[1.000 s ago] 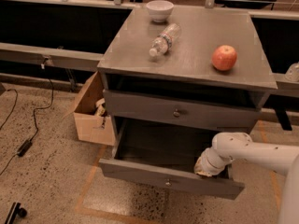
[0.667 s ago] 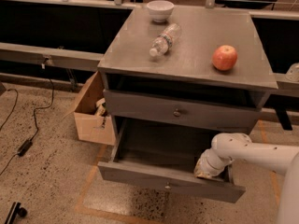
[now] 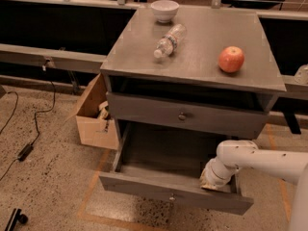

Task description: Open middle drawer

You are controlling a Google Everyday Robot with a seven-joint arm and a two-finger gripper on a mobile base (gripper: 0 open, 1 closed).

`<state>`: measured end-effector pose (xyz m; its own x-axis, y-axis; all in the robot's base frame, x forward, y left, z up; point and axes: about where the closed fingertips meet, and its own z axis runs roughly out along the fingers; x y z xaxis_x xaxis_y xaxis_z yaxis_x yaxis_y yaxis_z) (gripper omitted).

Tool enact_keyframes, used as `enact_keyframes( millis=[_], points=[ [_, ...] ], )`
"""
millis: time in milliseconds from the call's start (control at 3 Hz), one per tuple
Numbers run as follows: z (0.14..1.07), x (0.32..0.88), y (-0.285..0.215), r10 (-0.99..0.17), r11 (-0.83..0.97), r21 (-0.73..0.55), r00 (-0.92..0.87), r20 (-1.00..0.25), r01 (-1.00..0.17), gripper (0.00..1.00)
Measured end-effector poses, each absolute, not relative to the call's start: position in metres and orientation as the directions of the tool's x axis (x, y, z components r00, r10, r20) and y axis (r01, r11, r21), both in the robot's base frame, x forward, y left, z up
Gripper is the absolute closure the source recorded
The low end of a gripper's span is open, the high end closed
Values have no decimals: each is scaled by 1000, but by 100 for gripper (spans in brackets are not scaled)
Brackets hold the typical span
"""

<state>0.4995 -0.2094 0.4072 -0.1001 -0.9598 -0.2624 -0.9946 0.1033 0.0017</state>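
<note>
One middle drawer (image 3: 159, 188) (open); one hand (image 3: 213, 179) inside

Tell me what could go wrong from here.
The pincer sits inside the pulled-out drawer, behind its front; lifting out carelessly could snag that front or drag the drawer further. A jolt to the cabinet might roll the lying bottle or the apple off the top.

camera view: one only | raised, before the cabinet (image 3: 192, 64) front, pitched down onto its top | close range | arm enters at 4 o'clock; gripper (image 3: 215, 179) at 5 o'clock inside pulled-out drawer (image 3: 144, 189)
</note>
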Motion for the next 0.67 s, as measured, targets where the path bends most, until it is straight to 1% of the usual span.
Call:
enact_keyframes(
  millis=[667],
  points=[
    [408, 491, -207, -959, 103, 21, -105, -262, -994, 100]
  ],
)
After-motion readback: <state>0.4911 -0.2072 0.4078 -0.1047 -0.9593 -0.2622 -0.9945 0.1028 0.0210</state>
